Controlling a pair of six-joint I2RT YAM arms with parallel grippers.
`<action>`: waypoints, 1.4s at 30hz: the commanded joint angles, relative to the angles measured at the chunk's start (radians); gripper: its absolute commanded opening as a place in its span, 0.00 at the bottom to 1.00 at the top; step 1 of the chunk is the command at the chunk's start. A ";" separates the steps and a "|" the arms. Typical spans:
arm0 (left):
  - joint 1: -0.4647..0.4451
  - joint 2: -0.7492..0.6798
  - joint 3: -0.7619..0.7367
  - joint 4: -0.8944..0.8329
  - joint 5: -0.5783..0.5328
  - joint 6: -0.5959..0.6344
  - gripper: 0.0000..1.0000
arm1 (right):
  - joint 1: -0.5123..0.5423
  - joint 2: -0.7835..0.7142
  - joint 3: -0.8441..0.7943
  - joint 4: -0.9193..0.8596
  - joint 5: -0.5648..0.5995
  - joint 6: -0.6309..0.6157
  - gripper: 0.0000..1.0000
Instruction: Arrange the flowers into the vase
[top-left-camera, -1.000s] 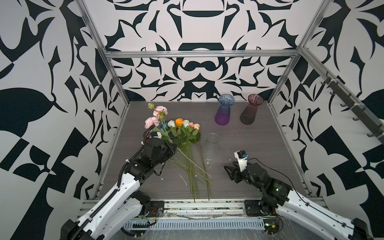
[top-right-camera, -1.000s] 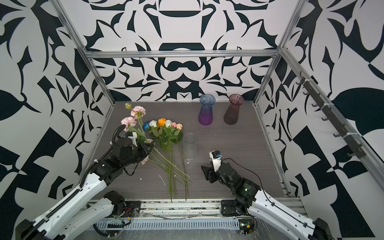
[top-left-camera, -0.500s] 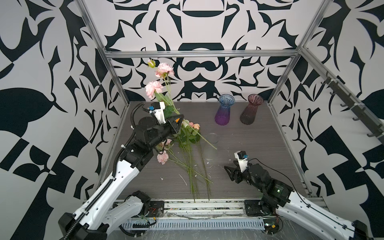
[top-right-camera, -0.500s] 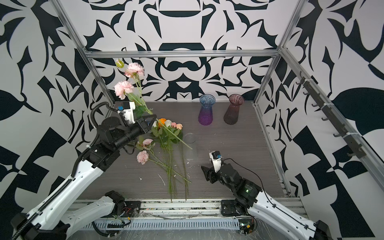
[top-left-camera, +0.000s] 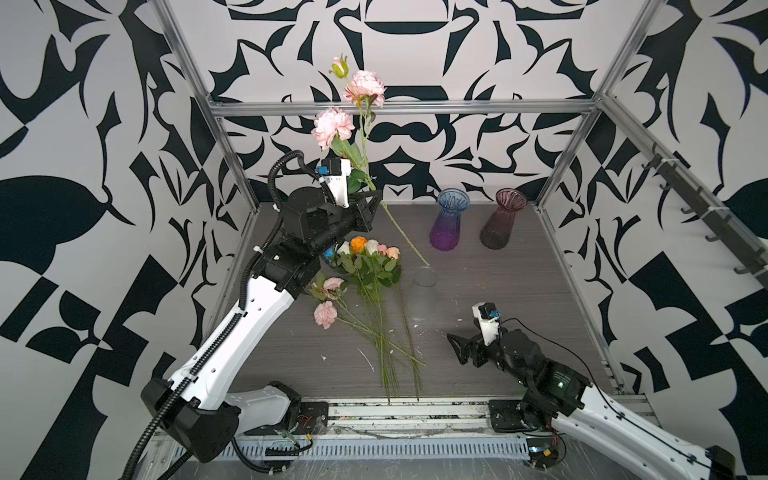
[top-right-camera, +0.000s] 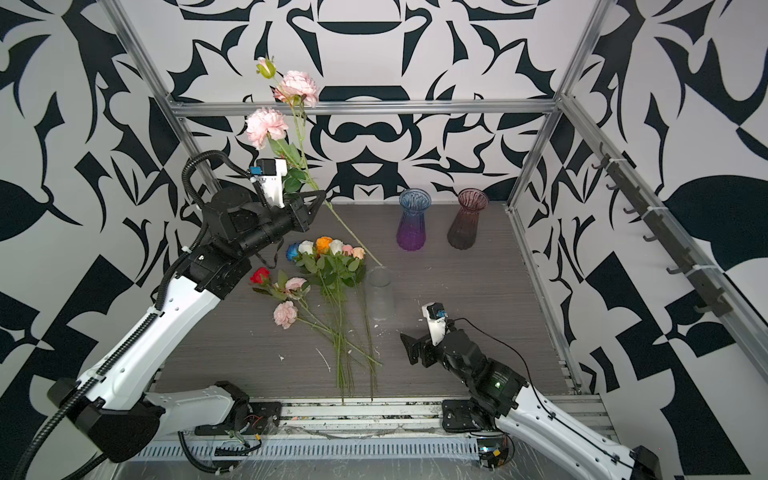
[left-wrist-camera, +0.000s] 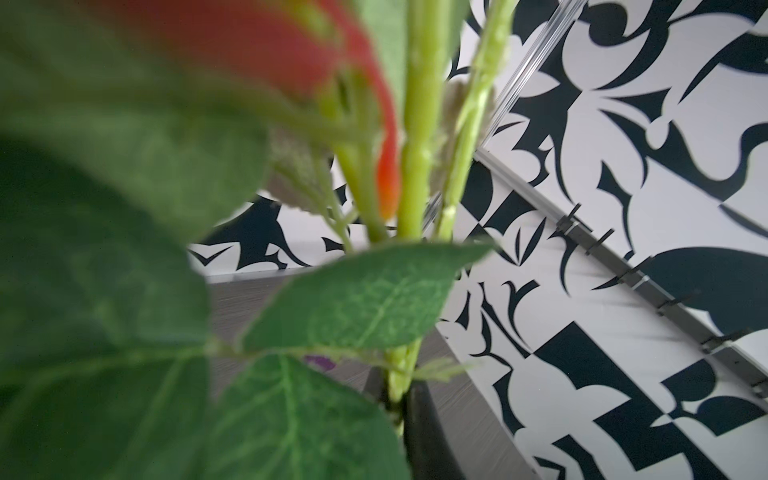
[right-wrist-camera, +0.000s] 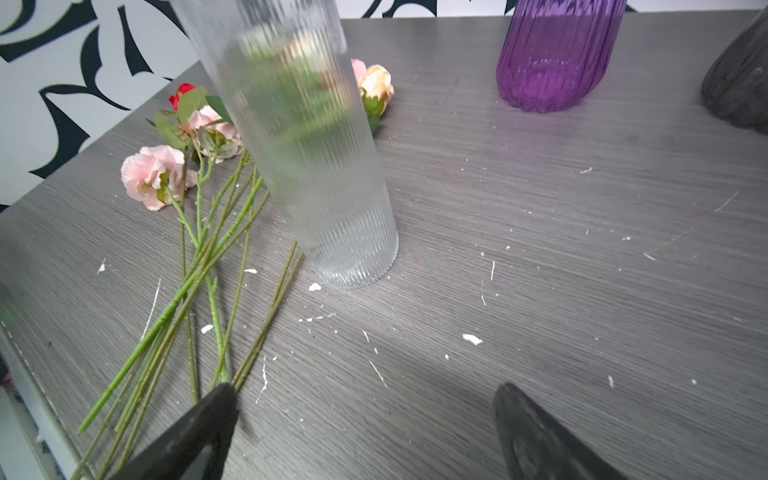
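Currently we are observing the left gripper (top-left-camera: 373, 200) pinching the stem of a pink flower spray (top-left-camera: 365, 88), raised in the upper centre of both top views, blooms up. The stem is slanting down toward the rim of the clear ribbed vase (top-left-camera: 424, 277) at centre; whether its tip is inside, we cannot tell. We are noting the other flowers (top-left-camera: 368, 266) lying on the grey table (top-left-camera: 519, 299) just left of that vase. The right gripper (right-wrist-camera: 365, 390) is hovering at lower right, jaws spread wide, empty.

A blue-to-purple glass vase (top-left-camera: 446, 224) and a smoky plum vase (top-left-camera: 500, 226) stand side by side at the back of a grey wood-grain table (top-left-camera: 519, 299).
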 joint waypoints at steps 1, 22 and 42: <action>-0.042 0.015 0.019 -0.017 -0.050 0.136 0.00 | 0.000 0.010 0.003 0.033 0.016 0.012 0.99; -0.163 0.074 0.005 -0.099 -0.121 0.252 0.70 | 0.001 0.025 0.002 0.036 0.013 0.021 0.99; -0.164 -0.287 -0.614 -0.249 -0.263 -0.264 0.57 | 0.002 0.094 0.015 0.059 -0.020 0.006 0.99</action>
